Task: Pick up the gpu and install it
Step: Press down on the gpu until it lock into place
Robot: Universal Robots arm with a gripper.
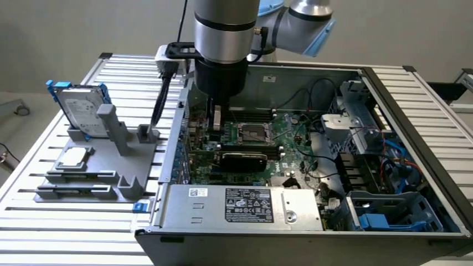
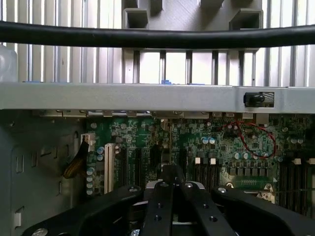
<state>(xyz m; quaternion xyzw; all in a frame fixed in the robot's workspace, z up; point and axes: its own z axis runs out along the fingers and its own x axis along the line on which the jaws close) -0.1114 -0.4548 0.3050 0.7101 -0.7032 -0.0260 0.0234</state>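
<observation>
Nearest in the exterior view, at the lower middle of the frame, the silver power supply point(image 1: 251, 205) is seen inside the front edge of the open computer case point(image 1: 414, 138), with a blue plastic bay point(image 1: 391, 213) at the lower right. Just behind the power supply, the gpu point(image 1: 244, 160) is found at the centre of the frame, seated on the green motherboard point(image 1: 292, 149) with its black cooler turned toward the camera; whether it is pressed fully home cannot be told. The gripper point(image 1: 216, 128) is seen just up and to the left of the card's left end, lowered into the case close to its left wall and held apart from the card. Its fingers are drawn fully together and nothing is gripped. In the wrist view the gripper point(image 2: 170, 169) is shown at the lower middle of the frame, its black fingers point(image 2: 160, 196) meeting at a point over the motherboard point(image 2: 236, 147); beyond it the grey case wall point(image 2: 147, 96) is crossed, and a black cable point(image 2: 157, 37) is stretched across the upper frame. At the exterior view's left, on the slatted table point(image 1: 44, 221), a grey holder point(image 1: 111, 166) is set, with a hard drive point(image 1: 77, 108) in a blue frame stood upright at its far end.
</observation>
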